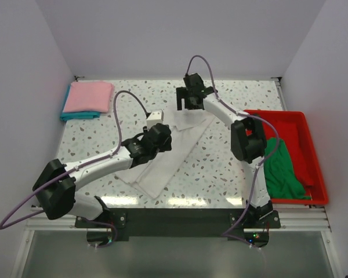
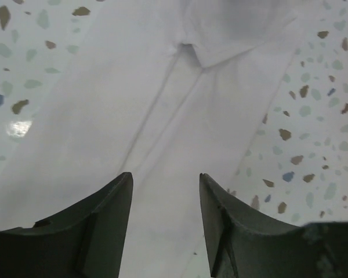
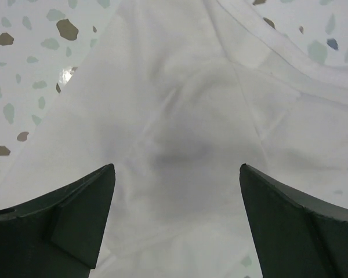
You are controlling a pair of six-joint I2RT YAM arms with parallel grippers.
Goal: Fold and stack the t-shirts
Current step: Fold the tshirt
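The white t-shirt lies as a long folded strip slanting across the middle of the table. My left gripper hovers over its middle, open and empty, with white cloth below the jaws. My right gripper is over the strip's far end, open wide and empty above wrinkled white cloth. The pink t-shirt lies folded on the folded teal t-shirt at the far left. The green t-shirt lies crumpled in the red tray.
The red plastic tray stands at the right edge of the speckled table. White walls close the back and both sides. The arms' bases and a black rail run along the near edge.
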